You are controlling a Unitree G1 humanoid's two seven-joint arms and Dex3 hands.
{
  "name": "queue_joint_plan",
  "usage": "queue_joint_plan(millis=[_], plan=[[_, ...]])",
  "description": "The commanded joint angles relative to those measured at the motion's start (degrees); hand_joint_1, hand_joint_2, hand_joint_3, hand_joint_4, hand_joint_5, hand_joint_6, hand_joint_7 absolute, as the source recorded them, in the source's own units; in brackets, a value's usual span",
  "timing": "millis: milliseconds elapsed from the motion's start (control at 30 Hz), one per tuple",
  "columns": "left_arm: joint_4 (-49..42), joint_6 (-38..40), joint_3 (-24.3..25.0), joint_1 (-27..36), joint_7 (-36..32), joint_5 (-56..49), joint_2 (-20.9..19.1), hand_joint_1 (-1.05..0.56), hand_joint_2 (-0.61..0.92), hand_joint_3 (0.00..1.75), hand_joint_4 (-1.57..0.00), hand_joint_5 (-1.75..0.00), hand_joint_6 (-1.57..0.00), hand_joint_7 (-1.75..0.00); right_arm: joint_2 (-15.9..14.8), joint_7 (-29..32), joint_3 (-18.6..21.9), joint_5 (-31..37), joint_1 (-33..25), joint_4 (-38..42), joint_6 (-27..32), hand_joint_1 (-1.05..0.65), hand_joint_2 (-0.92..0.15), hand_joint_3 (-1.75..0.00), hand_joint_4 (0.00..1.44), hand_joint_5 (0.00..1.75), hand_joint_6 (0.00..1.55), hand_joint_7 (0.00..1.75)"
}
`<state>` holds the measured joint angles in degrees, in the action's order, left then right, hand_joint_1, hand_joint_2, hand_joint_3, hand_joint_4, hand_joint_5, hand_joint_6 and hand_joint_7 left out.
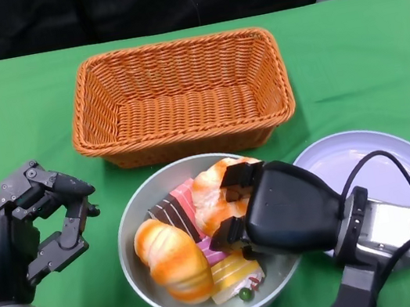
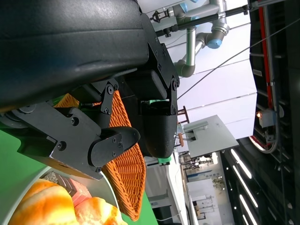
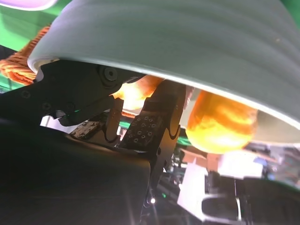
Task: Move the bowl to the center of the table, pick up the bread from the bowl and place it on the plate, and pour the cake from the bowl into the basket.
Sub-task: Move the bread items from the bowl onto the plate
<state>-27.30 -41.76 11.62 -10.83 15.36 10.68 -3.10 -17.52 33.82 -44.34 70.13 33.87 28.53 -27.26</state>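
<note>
A grey bowl (image 1: 127, 239) stands mid-table in front of the basket. It holds two orange bread rolls and several cake slices. My right hand (image 1: 278, 208) reaches into the bowl from the right and is closing around the far bread roll (image 1: 213, 200), fingers on top and thumb below; the roll still lies in the bowl. The near bread roll (image 1: 172, 259) lies at the bowl's left, next to a chocolate cake slice (image 1: 169, 210) and a yellow one (image 1: 234, 275). My left hand (image 1: 35, 227) hangs nearly closed to the left of the bowl, touching nothing. The right wrist view shows black fingers (image 3: 150, 131) against orange bread (image 3: 220, 126).
A wicker basket (image 1: 170, 47) stands behind the bowl, its front wall close to the bowl's far rim. A pale lilac plate (image 1: 398, 167) lies right of the bowl, partly under my right forearm. Green cloth covers the table.
</note>
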Motion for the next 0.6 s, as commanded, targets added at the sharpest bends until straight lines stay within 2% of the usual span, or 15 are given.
queue_joint_plan(millis=[33,167,267,333,400,467,533,600], plan=[[-0.5,-1.2,0.4,0.2,-0.9,-0.3,-0.8,-0.09,0.64,0.88,-0.77,-1.48,-0.85,-1.13,0.3,3.2,0.8,-2.2,1.2,0.2,-1.7,-0.27,-0.82,0.0,0.83,1.07,1.18,0.05],[-0.9,-1.3,0.5,0.1,-0.5,0.0,-1.0,-0.09,0.65,0.85,-0.77,-1.48,-0.85,-1.12,0.2,4.1,1.7,-3.5,1.1,-0.9,-2.2,-0.26,-0.82,0.0,0.83,1.13,1.2,0.05],[-1.4,-1.3,0.7,-0.1,-0.3,0.3,-1.2,-0.08,0.66,0.84,-0.77,-1.47,-0.86,-1.11,-0.3,4.5,3.4,-5.3,0.6,-3.8,-2.8,-0.26,-0.83,0.0,0.77,1.4,1.23,0.08],[-1.6,-1.4,0.7,-0.2,0.0,0.8,-1.3,-0.07,0.67,0.82,-0.78,-1.47,-0.87,-1.11,-0.6,4.2,4.5,-6.1,0.0,-5.7,-3.0,-0.27,-0.84,0.0,0.77,1.46,1.25,0.11],[-2.0,-1.8,0.7,-0.4,0.0,0.6,-1.5,-0.08,0.67,0.81,-0.78,-1.47,-0.86,-1.1,-1.0,3.0,5.5,-7.2,-0.7,-7.7,-3.3,-0.28,-0.83,0.0,0.79,1.42,1.19,0.24],[-2.3,-2.0,0.7,-0.4,-0.1,0.5,-1.6,-0.08,0.67,0.81,-0.78,-1.47,-0.86,-1.1,-1.2,2.3,5.9,-7.6,-1.1,-8.5,-3.5,-0.28,-0.82,0.0,0.8,1.4,1.02,0.57],[-2.4,-2.0,0.7,-0.4,-0.2,0.5,-1.7,-0.08,0.67,0.8,-0.78,-1.47,-0.86,-1.1,-1.2,2.0,6.0,-7.6,-1.2,-8.8,-3.5,-0.28,-0.82,0.0,0.81,1.4,0.96,0.68],[-2.3,-1.9,0.6,-0.4,-0.1,0.6,-1.6,-0.08,0.67,0.8,-0.78,-1.47,-0.87,-1.1,-1.6,2.1,6.8,-8.2,-2.0,-10.4,-3.8,-0.28,-0.82,0.0,0.81,1.39,0.95,0.71]])
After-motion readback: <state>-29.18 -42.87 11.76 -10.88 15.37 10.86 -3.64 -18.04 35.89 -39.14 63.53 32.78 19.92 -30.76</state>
